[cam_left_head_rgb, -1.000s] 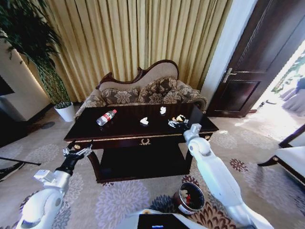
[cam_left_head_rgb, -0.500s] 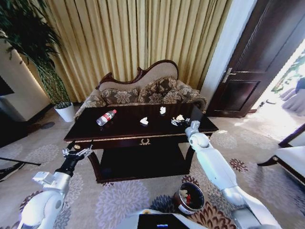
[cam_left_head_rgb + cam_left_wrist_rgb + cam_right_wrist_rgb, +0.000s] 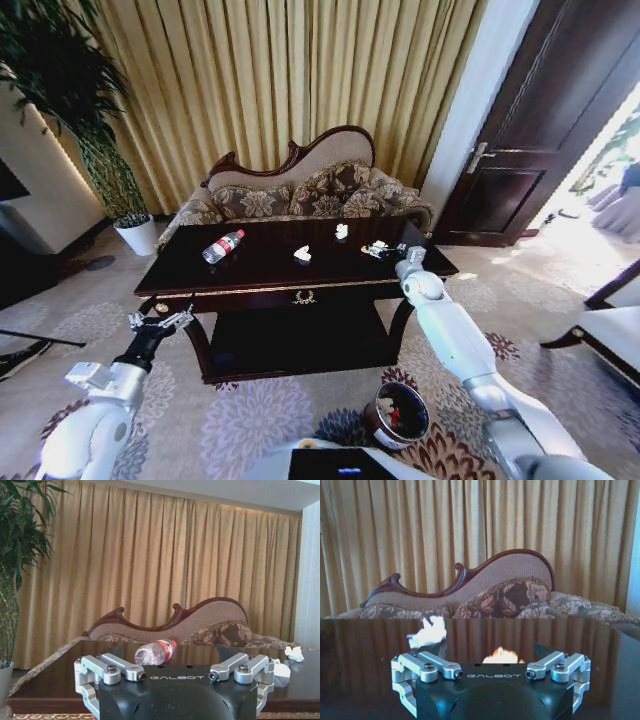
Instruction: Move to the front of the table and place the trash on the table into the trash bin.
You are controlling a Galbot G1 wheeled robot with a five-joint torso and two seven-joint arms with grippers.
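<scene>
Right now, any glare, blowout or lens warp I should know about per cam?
Head view: fisheye bends the door frame, and the daylight past it is blown out. Left wrist view: the table mirrors the bottle. Right wrist view: curtains reflect in the tabletop, and the scrap by the right claw glows overexposed.

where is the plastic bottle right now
In the head view the bottle lies on its side on the left part of the table, beyond the left gripper and well left of the white scrap.
</scene>
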